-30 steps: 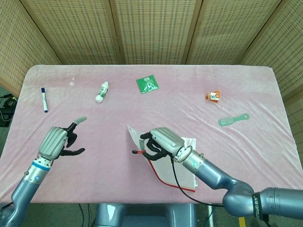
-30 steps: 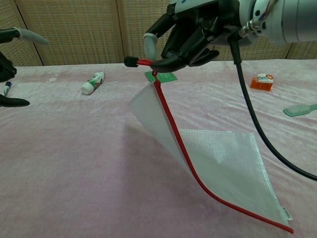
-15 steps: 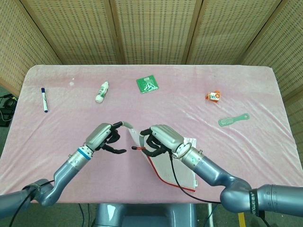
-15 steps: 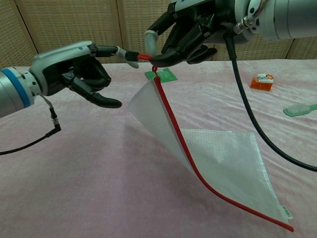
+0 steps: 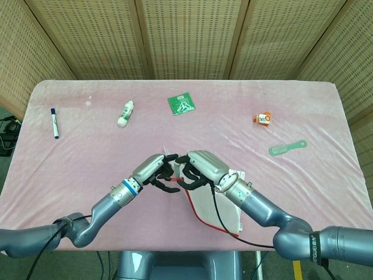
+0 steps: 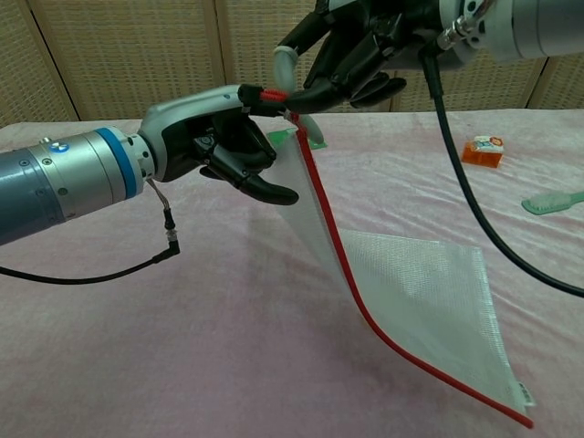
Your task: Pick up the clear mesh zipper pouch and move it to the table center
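Observation:
The clear mesh zipper pouch (image 5: 213,205) with a red zipper edge hangs tilted, its lower corner on the pink table (image 5: 81,151) near the front middle; in the chest view the pouch (image 6: 415,297) slopes down to the right. My right hand (image 5: 201,168) pinches the red zipper pull (image 6: 272,94) and holds the pouch's top corner up. My left hand (image 5: 154,171) is right against it from the left. Its forefinger (image 6: 239,94) touches the end of the pull, and its thumb is spread below, beside the pouch's upper edge. The right hand (image 6: 351,50) sits just above the left hand (image 6: 214,141).
At the back lie a blue marker (image 5: 54,122), a white tube (image 5: 125,112) and a green card (image 5: 182,104). An orange packet (image 5: 263,119) and a green brush (image 5: 287,147) lie to the right. A cable hangs from each wrist.
My left hand has swept in from the left and now meets the right hand at the zipper pull. The right hand still holds the pouch up, at the same height.

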